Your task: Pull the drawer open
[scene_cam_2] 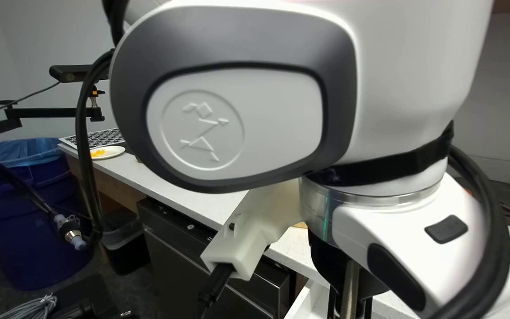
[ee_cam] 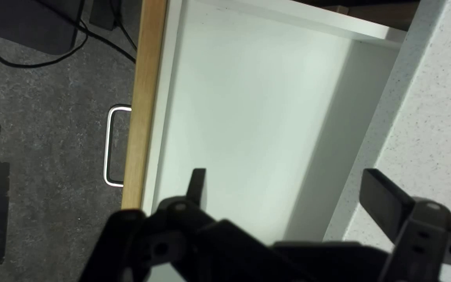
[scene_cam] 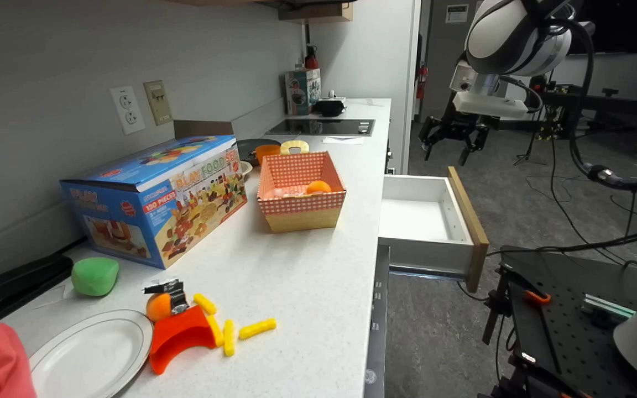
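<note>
While drawer (scene_cam: 423, 218) gapes — fingers (ee_cam: 384, 201) hover; they're parted.

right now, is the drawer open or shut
Open: the drawer juts past the counter in an exterior view, and the wrist view shows its white inside.

Wrist view: you have shadow in the drawer (ee_cam: 249, 113) beside the desk (ee_cam: 441, 117), and glare along the handle (ee_cam: 108, 145).

wrist view downward into the drawer (ee_cam: 257, 117)
</note>
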